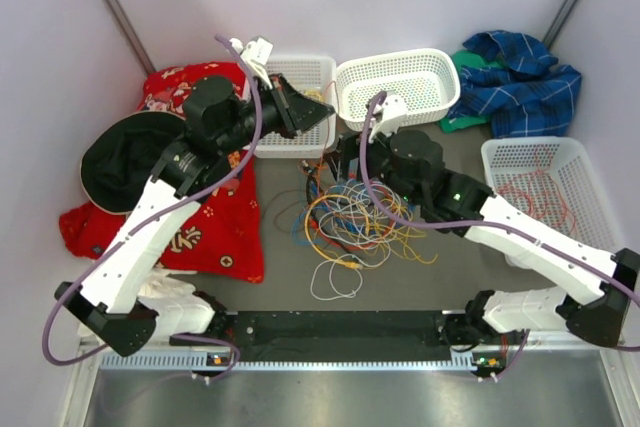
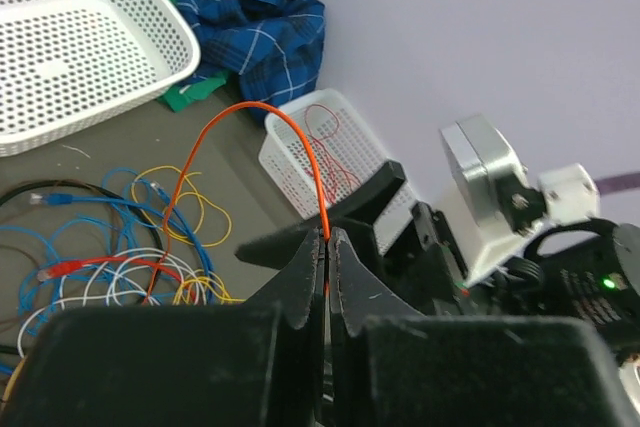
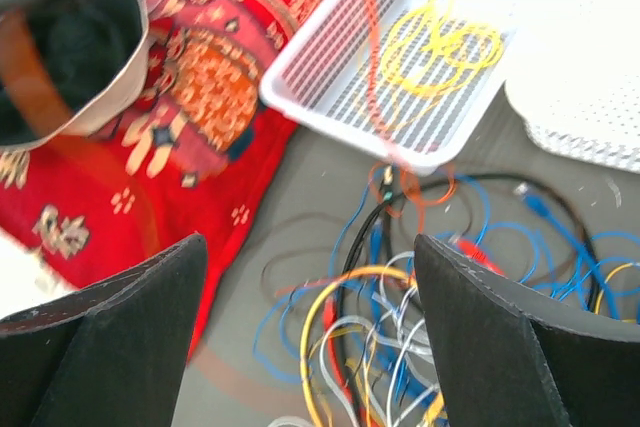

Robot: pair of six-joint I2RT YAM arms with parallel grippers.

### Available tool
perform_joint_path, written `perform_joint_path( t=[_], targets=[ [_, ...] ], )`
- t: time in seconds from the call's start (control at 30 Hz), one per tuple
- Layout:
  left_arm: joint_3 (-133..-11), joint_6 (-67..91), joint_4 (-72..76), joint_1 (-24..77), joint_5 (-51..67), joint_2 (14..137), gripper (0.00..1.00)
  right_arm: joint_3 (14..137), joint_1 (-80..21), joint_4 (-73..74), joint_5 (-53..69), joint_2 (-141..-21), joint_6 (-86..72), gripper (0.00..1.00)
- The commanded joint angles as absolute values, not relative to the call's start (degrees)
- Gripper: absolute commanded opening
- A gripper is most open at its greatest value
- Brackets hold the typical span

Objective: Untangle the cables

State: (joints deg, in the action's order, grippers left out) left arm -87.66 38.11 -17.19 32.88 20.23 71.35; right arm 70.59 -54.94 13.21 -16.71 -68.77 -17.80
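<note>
The cables (image 1: 350, 219) lie in a tangled heap of yellow, blue, white, orange, red and black loops on the grey table, also seen in the left wrist view (image 2: 100, 262) and the right wrist view (image 3: 400, 332). My left gripper (image 1: 320, 115) (image 2: 327, 237) is raised above the heap's far left edge, by the left basket. It is shut on a thin orange cable (image 2: 255, 107) that arcs up from the tips and drops back into the heap. My right gripper (image 1: 345, 159) (image 3: 310, 332) hovers open over the heap's far side, with nothing between its fingers.
A white basket (image 1: 310, 59) (image 3: 330, 57) behind the heap holds yellow cables (image 3: 440, 42). An empty white basket (image 1: 400, 112) (image 2: 150, 67) stands beside it. A third basket (image 1: 530, 143) (image 2: 285, 162) at right holds red cables. Red cloth (image 1: 215, 232) and black hat (image 1: 120, 162) lie left, plaid cloth (image 1: 520, 82) back right.
</note>
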Motion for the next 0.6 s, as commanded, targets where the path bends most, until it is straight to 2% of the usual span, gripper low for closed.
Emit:
perform_joint_path(
  t=[0.0, 0.2, 0.23, 0.3, 0.33, 0.4, 0.43, 0.47, 0.5, 0.57],
  targets=[
    [-89.12, 39.11, -16.35, 33.75, 23.12, 67.33, 0.00, 72.34, -53.53, 2.66, -22.41, -71.09, -15.91, 0.83],
    [-87.72, 38.67, -17.49, 33.84, 22.77, 65.04, 0.00, 73.83, -50.01, 0.44, -22.06, -75.58, -20.47, 0.78],
    [-87.45, 38.58, -17.66, 33.92, 22.76, 64.87, 0.00, 73.92, -49.23, -1.47, -21.54, -76.54, -20.91, 0.67],
    [-87.01, 38.41, -17.84, 33.84, 22.68, 64.25, 0.00, 74.26, -49.13, -2.54, -19.96, -77.34, -21.44, 0.54],
    [-86.49, 38.41, -17.75, 33.92, 22.50, 64.16, 0.00, 74.62, -49.04, -2.64, -19.52, -77.95, -21.53, 0.42],
    [-85.87, 38.32, -17.75, 33.84, 22.41, 63.72, 0.00, 75.14, -49.13, -2.46, -18.64, -77.96, -21.71, 0.28],
    [-85.17, 38.23, -17.75, 33.84, 22.41, 63.63, 0.00, 75.06, -49.13, -2.37, -18.46, -77.61, -21.62, 0.16],
    [-84.73, 38.06, -17.75, 33.84, 21.80, 63.20, 0.00, 74.71, -49.04, -2.37, -18.46, -76.13, -21.71, 0.10],
    [-84.20, 37.80, -17.84, 33.84, 21.45, 62.93, 0.00, 74.27, -49.13, -2.11, -18.72, -75.42, -21.62, 0.00],
    [-82.45, 37.36, -17.67, 33.84, 19.70, 62.23, 0.02, 74.62, -49.13, -0.62, -19.59, -72.53, -21.53, 0.00]
  ],
)
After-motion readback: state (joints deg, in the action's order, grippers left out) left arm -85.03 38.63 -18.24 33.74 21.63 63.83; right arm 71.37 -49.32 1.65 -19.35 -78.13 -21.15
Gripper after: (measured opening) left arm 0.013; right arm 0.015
